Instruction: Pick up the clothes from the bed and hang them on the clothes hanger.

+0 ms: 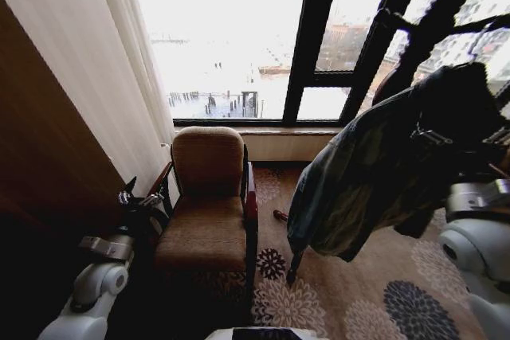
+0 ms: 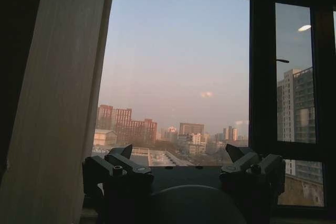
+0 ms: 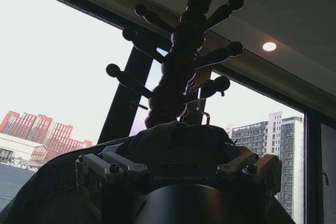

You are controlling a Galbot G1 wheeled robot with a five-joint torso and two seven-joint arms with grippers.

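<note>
Window (image 1: 231, 37) and armchair (image 1: 209, 205) ahead; my left gripper (image 2: 184, 167) idles low beside the chair, fingers apart. Right gripper (image 3: 178, 174) is open at the jacket (image 1: 374, 173), raised just under the rack pegs (image 3: 181, 56). Hanging step: next needs right gripper moved away from the hung jacket

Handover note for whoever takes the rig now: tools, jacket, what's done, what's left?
Right tool: raised, jacket bunched at its fingers; open.
Left tool: open, empty, low beside the armchair.
Jacket is off the bed, hanging on the coat stand at the window.
Left: move the right tool away from it.
</note>
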